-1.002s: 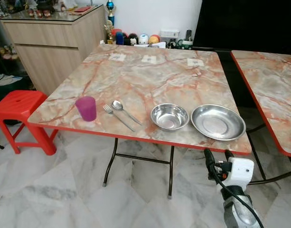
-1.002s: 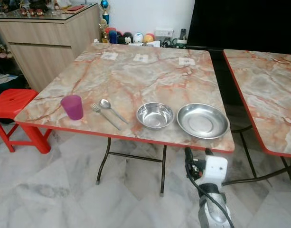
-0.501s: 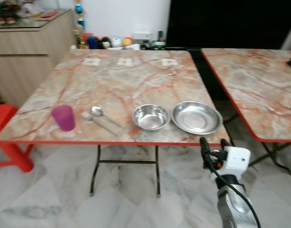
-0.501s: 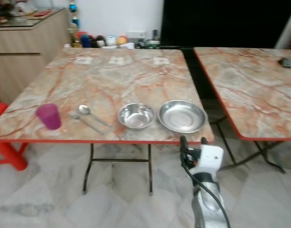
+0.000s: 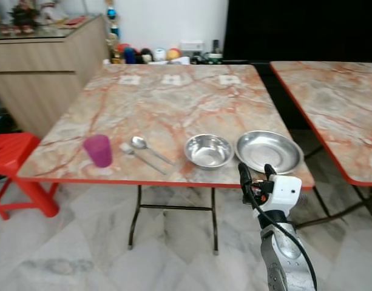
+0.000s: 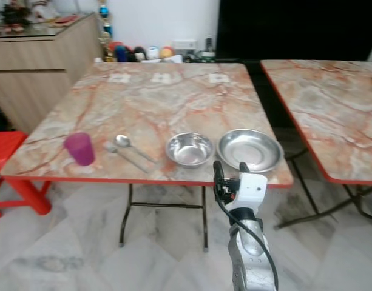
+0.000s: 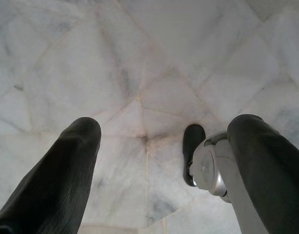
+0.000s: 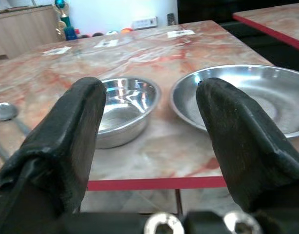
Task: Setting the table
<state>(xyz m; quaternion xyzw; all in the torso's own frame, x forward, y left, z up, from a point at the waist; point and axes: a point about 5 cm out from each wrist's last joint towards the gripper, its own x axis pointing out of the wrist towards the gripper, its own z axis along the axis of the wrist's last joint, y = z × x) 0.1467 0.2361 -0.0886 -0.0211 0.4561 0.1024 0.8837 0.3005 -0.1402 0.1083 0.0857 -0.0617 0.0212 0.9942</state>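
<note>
A marble-patterned table (image 5: 173, 103) with a red edge carries, in a row near its front, a purple cup (image 5: 98, 150), a fork (image 5: 142, 159), a spoon (image 5: 143, 145), a steel bowl (image 5: 209, 151) and a wide steel plate (image 5: 269, 151). My right gripper (image 5: 255, 169) is raised just before the table's front edge, open and empty. In the right wrist view its fingers (image 8: 71, 141) frame the bowl (image 8: 122, 105) and the plate (image 8: 247, 97). My left gripper (image 7: 166, 124) hangs open over the marble floor.
A red plastic stool (image 5: 16, 163) stands left of the table. A wooden cabinet (image 5: 46, 66) is at the back left. A second marble table (image 5: 337, 103) stands to the right across a narrow gap. Small toys and bottles (image 5: 149, 54) line the far wall.
The camera has shifted, so the whole scene has slid. My right gripper has risen and come closer to the table's front edge, between bowl and plate.
</note>
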